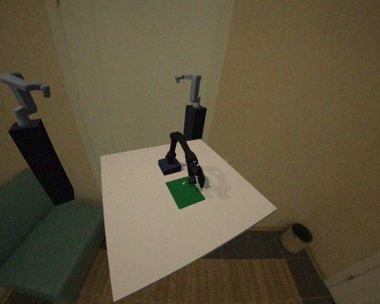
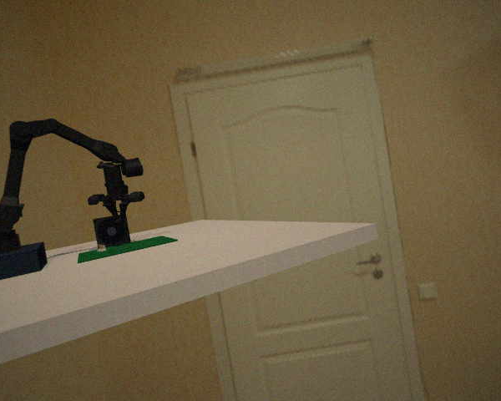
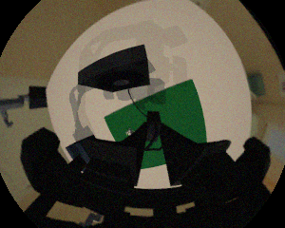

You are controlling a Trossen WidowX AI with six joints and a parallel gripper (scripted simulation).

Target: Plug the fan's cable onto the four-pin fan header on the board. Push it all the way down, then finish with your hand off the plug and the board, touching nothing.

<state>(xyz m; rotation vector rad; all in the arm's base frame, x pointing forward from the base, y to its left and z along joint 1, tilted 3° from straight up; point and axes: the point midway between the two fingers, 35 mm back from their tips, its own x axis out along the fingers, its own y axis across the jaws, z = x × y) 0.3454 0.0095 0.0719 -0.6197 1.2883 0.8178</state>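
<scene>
Black jaws pinch the small plug [image 3: 153, 118] of the cable, closed tight on it. The plug hangs over the green board [image 3: 180, 110], not yet on the header [image 1: 183, 182], the pale spot near the board's back edge. The plug looks tiny and light, with pins that could bend, so hold its sides and push straight down. The thin cable [image 3: 135, 99] is soft and may tug. The fan [image 2: 111, 230] stands just beside the board on the white surface [image 2: 242, 250] and could get bumped.
</scene>
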